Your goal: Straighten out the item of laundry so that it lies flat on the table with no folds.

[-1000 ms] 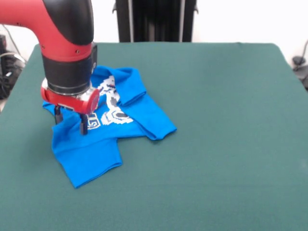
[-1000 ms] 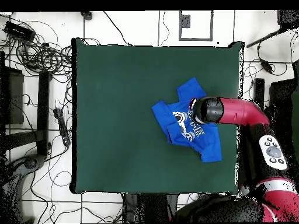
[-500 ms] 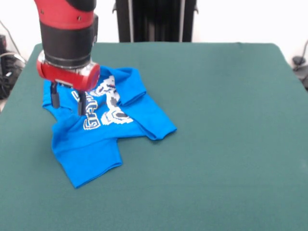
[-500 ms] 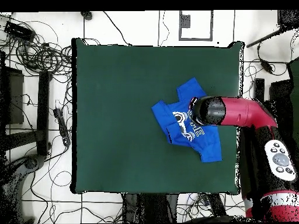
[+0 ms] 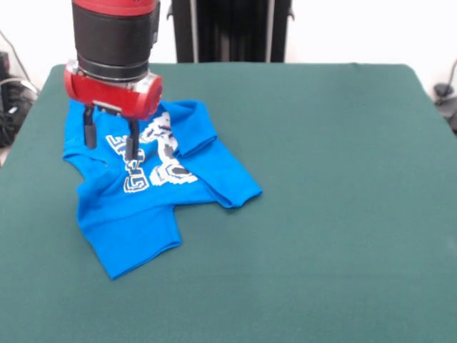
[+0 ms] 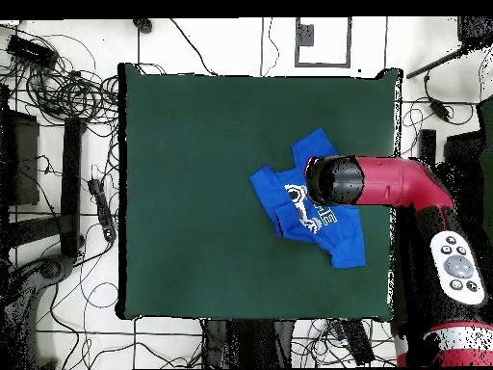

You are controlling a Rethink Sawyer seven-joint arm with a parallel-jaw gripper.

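The red-and-black gripper (image 5: 110,137), fingers spread apart and holding nothing, hangs above the crumpled bright blue printed T-shirt (image 5: 153,193) on the dark green felt table (image 5: 328,214).

Shirt's (image 6: 318,217) right side under the arm (image 6: 385,185) overhead; lettering (image 5: 139,175) partly behind the pincer (image 5: 111,139).

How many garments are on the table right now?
1: the blue T-shirt, crumpled near the table's left side in the front view, under the open gripper. Nothing else shows on the felt.
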